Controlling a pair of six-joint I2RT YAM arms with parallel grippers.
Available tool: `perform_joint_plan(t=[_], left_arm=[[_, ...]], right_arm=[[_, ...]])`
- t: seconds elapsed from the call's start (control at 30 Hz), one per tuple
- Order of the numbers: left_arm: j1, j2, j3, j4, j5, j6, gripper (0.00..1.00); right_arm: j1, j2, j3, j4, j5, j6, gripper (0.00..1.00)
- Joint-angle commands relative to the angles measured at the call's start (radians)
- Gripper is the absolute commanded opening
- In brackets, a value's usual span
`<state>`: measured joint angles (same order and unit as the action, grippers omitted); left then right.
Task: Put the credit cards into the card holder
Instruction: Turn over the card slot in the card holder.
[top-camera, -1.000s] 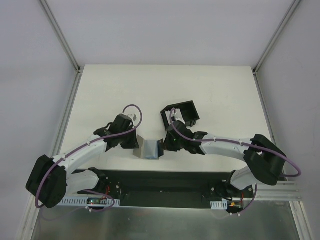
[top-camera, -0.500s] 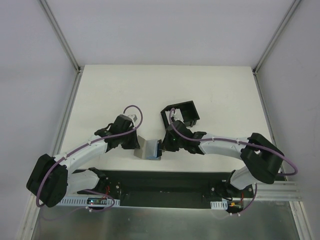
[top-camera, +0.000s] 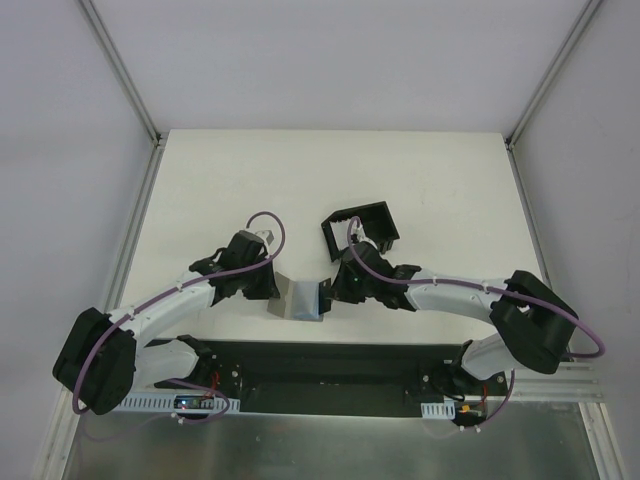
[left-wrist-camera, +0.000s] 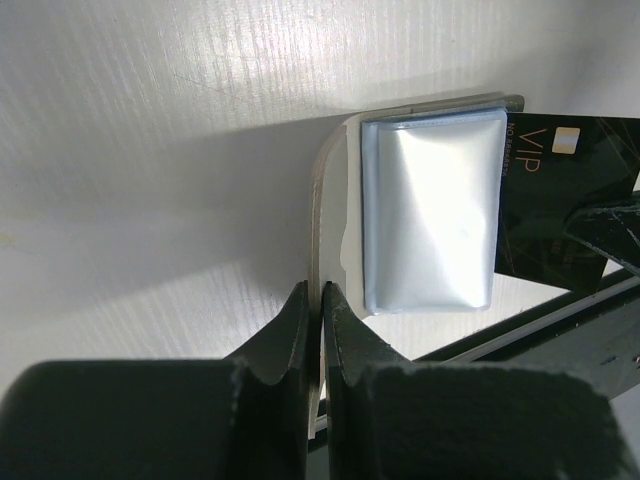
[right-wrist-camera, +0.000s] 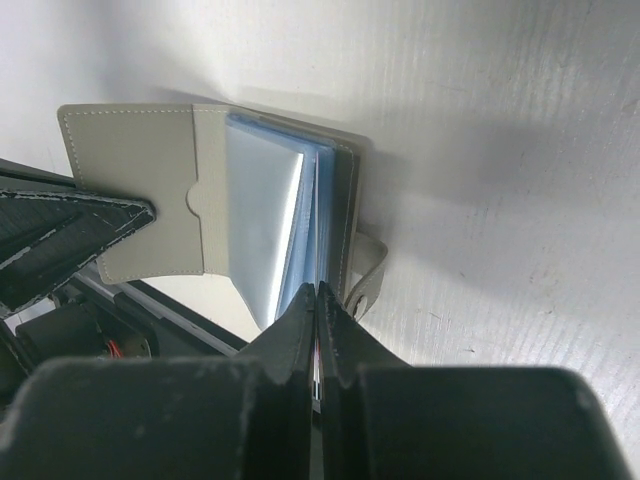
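Observation:
An open grey wallet (top-camera: 300, 298) with clear blue sleeves lies between the two arms near the table's front edge. My left gripper (left-wrist-camera: 322, 292) is shut on the thin edge of the wallet's cover (left-wrist-camera: 330, 180). A dark credit card (left-wrist-camera: 560, 200) marked VIP sticks out of the sleeves on the wallet's far side. My right gripper (right-wrist-camera: 317, 290) is shut on that card's edge, right at the sleeves (right-wrist-camera: 300, 210). The black open box (top-camera: 360, 228) stands behind the right gripper (top-camera: 330, 292), apart from it.
The black base rail (top-camera: 330, 365) runs just in front of the wallet. The wallet's strap with its snap (right-wrist-camera: 368, 272) lies loose on the white table (top-camera: 450, 190). Grey walls close in the sides and back.
The right wrist and forearm have shifted slightly to the right while keeping their grip at the wallet. The left arm and the wallet have stayed in place.

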<state>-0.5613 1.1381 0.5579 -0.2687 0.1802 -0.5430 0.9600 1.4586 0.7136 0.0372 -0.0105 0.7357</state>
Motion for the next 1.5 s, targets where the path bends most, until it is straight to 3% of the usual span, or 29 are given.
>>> perform_joint_plan(t=[0.0,0.63,0.93,1.07,1.47], left_arm=[[0.006,0.002,-0.012,-0.014,-0.008,-0.008,0.01],[0.006,0.006,-0.021,-0.004,-0.01,-0.012,0.0],[0.006,0.002,-0.018,-0.003,-0.002,-0.015,0.01],[0.006,0.0,-0.015,-0.004,-0.004,-0.012,0.01],[0.008,-0.003,-0.016,-0.003,-0.005,-0.012,0.01]], right_arm=[[-0.001,-0.006,-0.005,-0.01,0.021,0.01,0.0],[0.011,0.008,-0.005,0.056,-0.028,0.021,0.0],[0.028,-0.015,0.044,-0.023,0.004,-0.009,0.0],[0.031,-0.046,0.057,-0.115,0.101,-0.016,0.01],[0.032,-0.047,0.058,-0.062,0.07,-0.015,0.0]])
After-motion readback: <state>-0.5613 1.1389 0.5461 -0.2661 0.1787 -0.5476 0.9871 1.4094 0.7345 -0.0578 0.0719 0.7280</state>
